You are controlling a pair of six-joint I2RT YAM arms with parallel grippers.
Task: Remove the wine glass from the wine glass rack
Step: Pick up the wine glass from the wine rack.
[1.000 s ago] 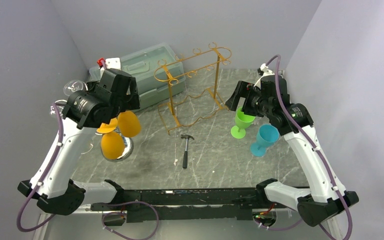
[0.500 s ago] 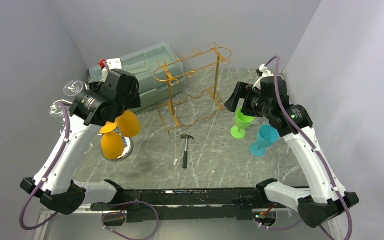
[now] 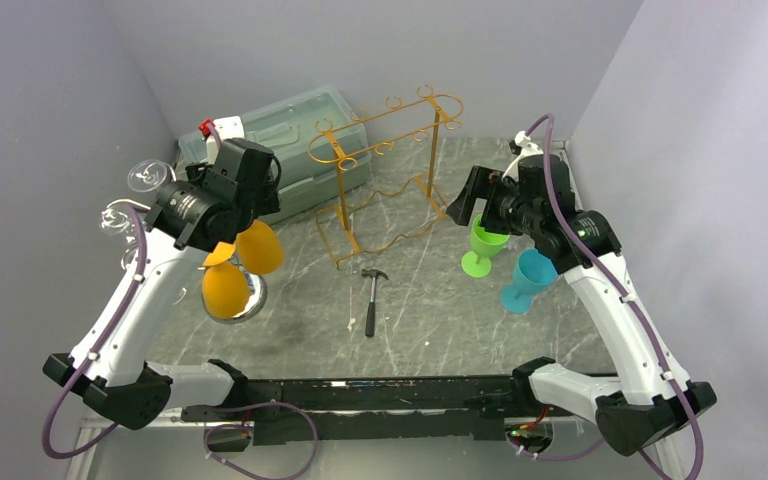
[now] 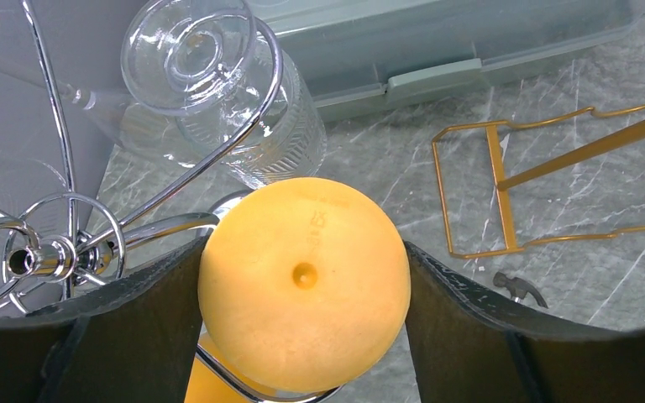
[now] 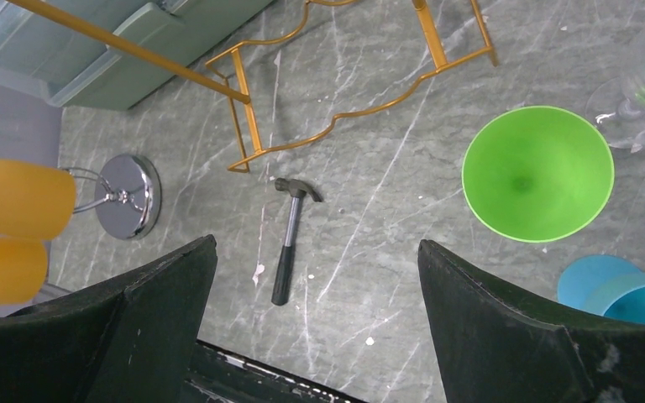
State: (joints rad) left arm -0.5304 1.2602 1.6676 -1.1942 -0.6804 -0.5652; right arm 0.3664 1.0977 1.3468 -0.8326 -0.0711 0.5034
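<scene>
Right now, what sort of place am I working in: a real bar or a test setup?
Most likely a robot test cell, not a bar: bare grey walls box in one marbled table, and the props are mismatched, a hammer lying near a gold wire rack and a green glass.

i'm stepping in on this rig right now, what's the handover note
Left gripper: jaws flank the foot of the orange wine glass hanging on the chrome rack; firm grip unclear.
Right gripper: open, empty, above the table near the green glass.
Done: approach only; glass not off yet.
Left: slide this glass off the rack; a second orange glass hangs there too.
</scene>
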